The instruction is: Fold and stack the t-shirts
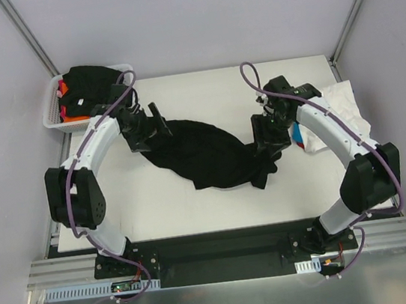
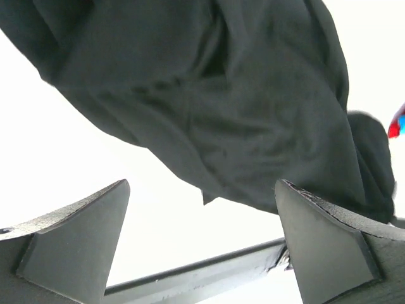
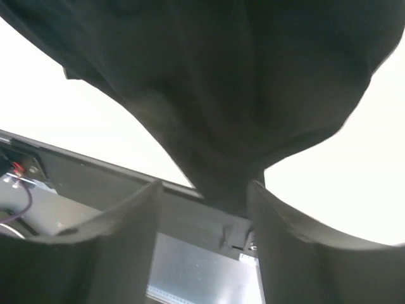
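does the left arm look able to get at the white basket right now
Probably yes: the left end effector is open and holds nothing, and the white basket sits close beside that arm's forearm, on its far left, with nothing between them.

You're in a robot lab cell — plain grey panels (image 1: 192, 17) enclose the white table (image 1: 195, 206). Along the table's near edge, an aluminium rail (image 1: 54, 279) holds the arm bases (image 1: 116, 261).

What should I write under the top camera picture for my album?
A black shirt lies stretched between the left arm and right arm on a white table, basket of shirts nearby.
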Robot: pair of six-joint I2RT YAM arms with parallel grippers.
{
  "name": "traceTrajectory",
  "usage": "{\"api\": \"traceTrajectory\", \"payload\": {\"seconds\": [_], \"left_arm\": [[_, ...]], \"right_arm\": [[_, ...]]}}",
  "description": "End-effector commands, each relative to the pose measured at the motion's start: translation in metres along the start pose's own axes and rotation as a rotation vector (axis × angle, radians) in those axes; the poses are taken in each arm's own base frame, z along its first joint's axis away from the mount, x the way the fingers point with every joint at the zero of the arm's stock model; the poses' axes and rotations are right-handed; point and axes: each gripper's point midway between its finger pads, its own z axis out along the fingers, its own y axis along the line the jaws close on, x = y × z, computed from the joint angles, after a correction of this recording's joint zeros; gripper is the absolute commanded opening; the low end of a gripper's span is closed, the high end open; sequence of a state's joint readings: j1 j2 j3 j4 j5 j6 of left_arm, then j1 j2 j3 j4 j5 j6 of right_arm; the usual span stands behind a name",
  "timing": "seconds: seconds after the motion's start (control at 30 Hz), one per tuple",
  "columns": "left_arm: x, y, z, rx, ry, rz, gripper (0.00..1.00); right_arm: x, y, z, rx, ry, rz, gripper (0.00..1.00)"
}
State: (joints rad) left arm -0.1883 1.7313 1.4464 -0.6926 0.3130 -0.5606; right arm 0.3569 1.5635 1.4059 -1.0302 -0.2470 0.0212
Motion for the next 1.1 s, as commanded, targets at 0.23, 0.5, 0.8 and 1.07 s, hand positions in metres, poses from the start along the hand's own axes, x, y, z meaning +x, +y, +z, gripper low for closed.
{"api": "traceTrajectory", "payload": {"seconds": [0.23,0.5,0.8,1.07], "left_arm": [[0.060,0.001,-0.013,-0.003,0.048,0.062,0.74],[0.068,0.004,0.014,-0.036,0.127,0.058,0.47],[0.103,0.020,0.030,-0.060,0.256,0.025,0.71],[0.141,0.023,0.028,-0.067,0.306,0.064,0.72]], "right_arm": [[0.006,0.027,-0.048,-0.056,-0.096,-0.018,0.34],[0.047,0.045,0.000,-0.109,0.098,-0.070,0.45],[0.082,0.046,0.010,-0.112,0.227,-0.105,0.52],[0.121,0.025,0.039,-0.120,0.239,-0.065,0.58]]}}
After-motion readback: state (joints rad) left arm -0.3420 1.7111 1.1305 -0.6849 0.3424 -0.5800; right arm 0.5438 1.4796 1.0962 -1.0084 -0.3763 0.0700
